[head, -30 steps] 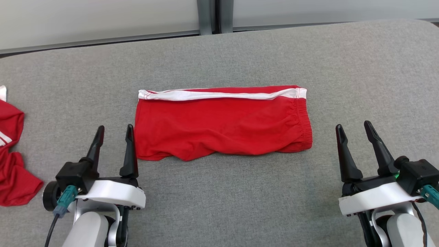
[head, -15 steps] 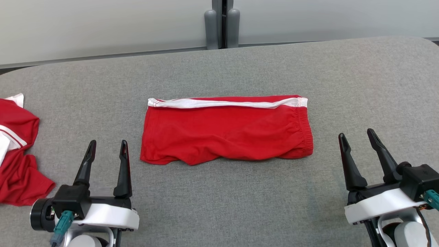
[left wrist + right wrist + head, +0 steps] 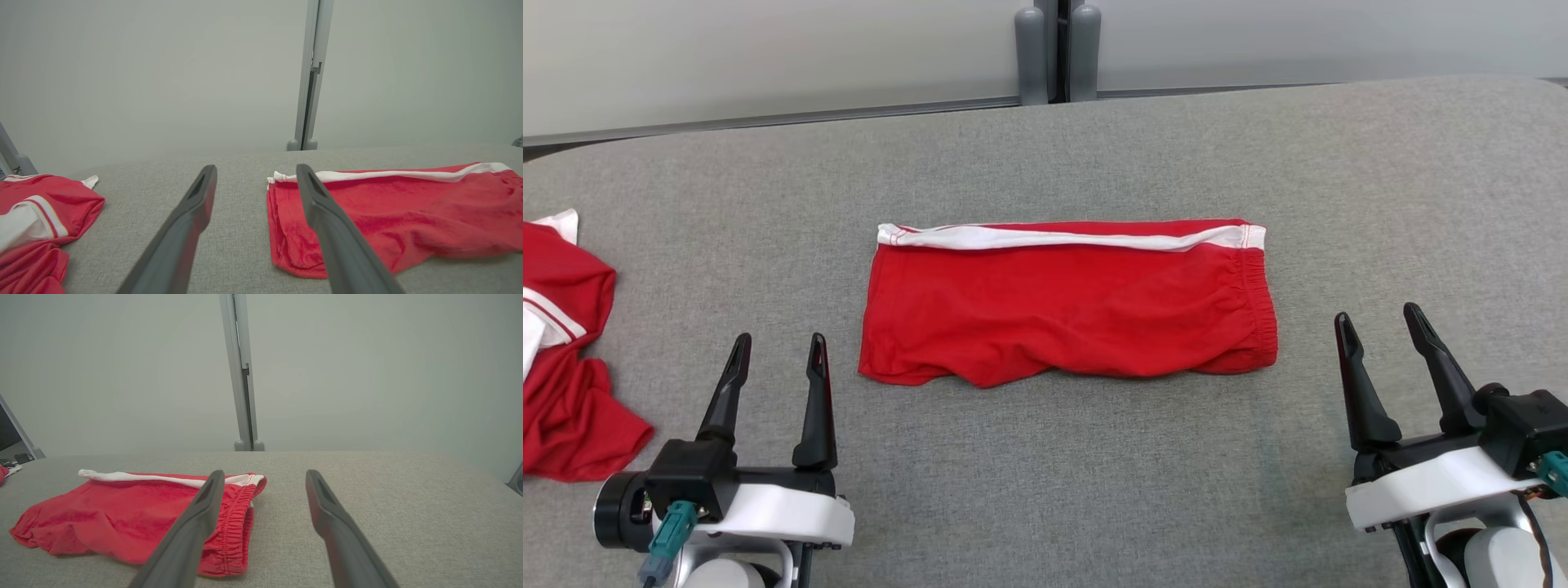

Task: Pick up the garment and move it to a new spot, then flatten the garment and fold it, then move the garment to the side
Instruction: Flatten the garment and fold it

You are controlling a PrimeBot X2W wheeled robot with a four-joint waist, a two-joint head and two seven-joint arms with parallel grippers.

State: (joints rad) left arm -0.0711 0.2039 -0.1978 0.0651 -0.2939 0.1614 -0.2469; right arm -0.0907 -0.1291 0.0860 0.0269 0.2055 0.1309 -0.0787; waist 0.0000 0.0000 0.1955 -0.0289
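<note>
While the folded red garment (image 3: 1066,306) is laid on the grey surface (image 3: 1094,490), the left gripper (image 3: 779,337) and right gripper (image 3: 1375,312) are held clear of it. Both are spread, with nothing pinched.

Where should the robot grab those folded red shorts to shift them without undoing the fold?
Probably by the two short ends of the red shorts: left pincer at the hem end, right pincer at the gathered waistband, each sliding in low from its own side, pinching all stacked layers.
</note>
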